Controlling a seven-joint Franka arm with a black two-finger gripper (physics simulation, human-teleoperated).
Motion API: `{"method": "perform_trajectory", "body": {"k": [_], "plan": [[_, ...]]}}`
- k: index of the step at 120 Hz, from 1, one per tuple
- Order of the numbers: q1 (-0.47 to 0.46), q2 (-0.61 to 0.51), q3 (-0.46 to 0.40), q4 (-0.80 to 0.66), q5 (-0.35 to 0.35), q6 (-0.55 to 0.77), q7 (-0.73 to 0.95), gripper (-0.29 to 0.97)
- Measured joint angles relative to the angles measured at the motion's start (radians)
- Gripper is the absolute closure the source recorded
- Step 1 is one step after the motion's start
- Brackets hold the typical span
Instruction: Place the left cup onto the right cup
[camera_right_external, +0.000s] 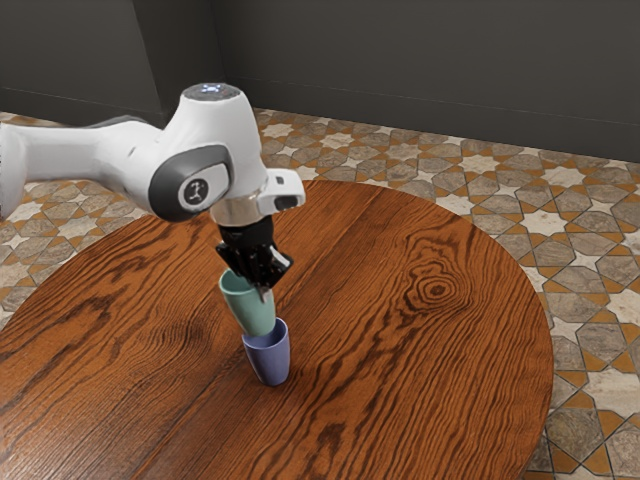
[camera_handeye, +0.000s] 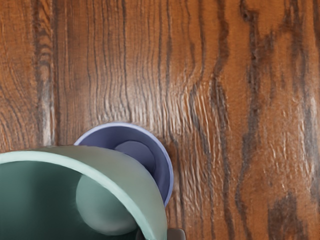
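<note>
Wooden round table (camera_right_external: 430, 300) on a patterned tile floor (camera_right_external: 560, 200). Exterior view: the green cup (camera_right_external: 248, 305) hangs tilted with its base entering the blue cup (camera_right_external: 268, 358). It is judged not yet seated, and release is outstanding. The gripper (camera_right_external: 255, 268) pinches the green cup's rim, fingers narrowly apart. Wrist view: the green cup (camera_handeye: 75, 200) overlaps the blue cup (camera_handeye: 159, 150) at its mouth, off-centre.

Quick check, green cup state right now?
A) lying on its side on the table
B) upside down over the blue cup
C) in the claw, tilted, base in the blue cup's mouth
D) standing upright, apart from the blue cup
C: the claw grips the green cup at its rim, and the cup leans with its base dipping into the upright blue cup.
</note>
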Motion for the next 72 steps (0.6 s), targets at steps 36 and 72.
{"method": "perform_trajectory", "body": {"k": [36, 72], "plan": [[0.005, 0.035, 0.000, 0.002, 0.001, 0.041, -0.016, 0.78], [0.018, 0.051, -0.007, -0.001, -0.002, 0.054, -0.027, 0.78]]}}
